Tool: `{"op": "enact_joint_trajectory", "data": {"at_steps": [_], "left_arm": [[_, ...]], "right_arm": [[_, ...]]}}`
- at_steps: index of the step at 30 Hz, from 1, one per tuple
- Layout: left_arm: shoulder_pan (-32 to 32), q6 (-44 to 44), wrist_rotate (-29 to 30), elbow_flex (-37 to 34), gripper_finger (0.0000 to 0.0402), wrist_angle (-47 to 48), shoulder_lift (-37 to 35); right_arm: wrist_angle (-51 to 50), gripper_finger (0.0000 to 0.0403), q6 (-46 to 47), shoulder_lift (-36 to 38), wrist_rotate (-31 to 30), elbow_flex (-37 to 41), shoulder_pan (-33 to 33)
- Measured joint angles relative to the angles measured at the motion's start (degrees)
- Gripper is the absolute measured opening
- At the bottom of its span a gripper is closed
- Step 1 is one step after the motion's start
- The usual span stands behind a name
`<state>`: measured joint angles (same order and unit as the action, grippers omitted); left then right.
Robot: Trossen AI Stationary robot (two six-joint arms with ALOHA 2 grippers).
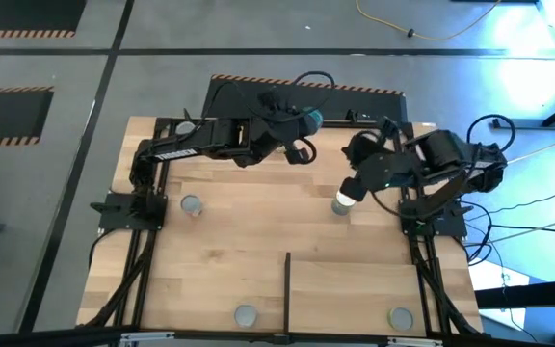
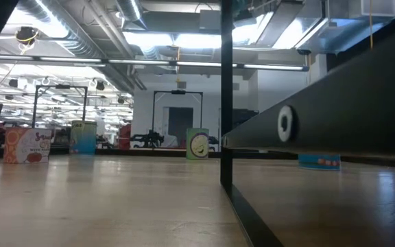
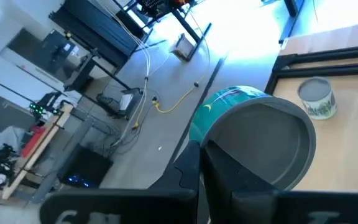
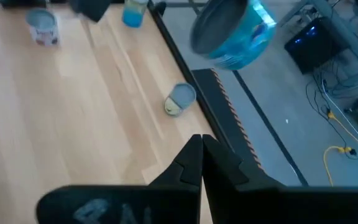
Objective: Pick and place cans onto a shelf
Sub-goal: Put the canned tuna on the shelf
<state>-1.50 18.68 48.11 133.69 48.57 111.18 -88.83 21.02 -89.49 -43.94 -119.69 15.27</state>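
Left gripper (image 1: pixel 302 123) is clamped on a teal-sided can (image 1: pixel 310 120), held up above the far edge of the table (image 1: pixel 239 241), near its middle. Right gripper (image 1: pixel 353 191) has its fingers pressed together with nothing between them, right of centre and high above a white-topped can (image 1: pixel 342 203). Other cans: one at the left (image 1: pixel 192 204), one at the near edge (image 1: pixel 246 314) just left of the black divider bar (image 1: pixel 287 289), one on the shelf (image 1: pixel 355 284) at near right (image 1: pixel 400 317).
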Motion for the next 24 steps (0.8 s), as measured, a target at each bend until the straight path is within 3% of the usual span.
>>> {"op": "enact_joint_trajectory", "data": {"at_steps": [6,11,19,24], "left_arm": [[0.1,1.4,-2.5,0.0,0.0,-0.1,0.0],[0.1,1.4,-4.0,0.0,0.0,0.2,0.0],[0.1,1.4,0.3,0.0,0.0,0.2,0.0],[0.1,1.4,0.9,0.0,0.0,-0.2,0.0]], "right_arm": [[4.7,0.0013,-3.5,-0.1,-0.1,4.0,-0.2],[8.7,0.003,-5.8,0.0,-5.8,4.7,-0.2],[14.7,0.0079,-10.9,0.0,-5.9,4.7,-0.2],[17.3,0.0093,-12.3,0.0,-10.8,4.7,-0.2]]}}
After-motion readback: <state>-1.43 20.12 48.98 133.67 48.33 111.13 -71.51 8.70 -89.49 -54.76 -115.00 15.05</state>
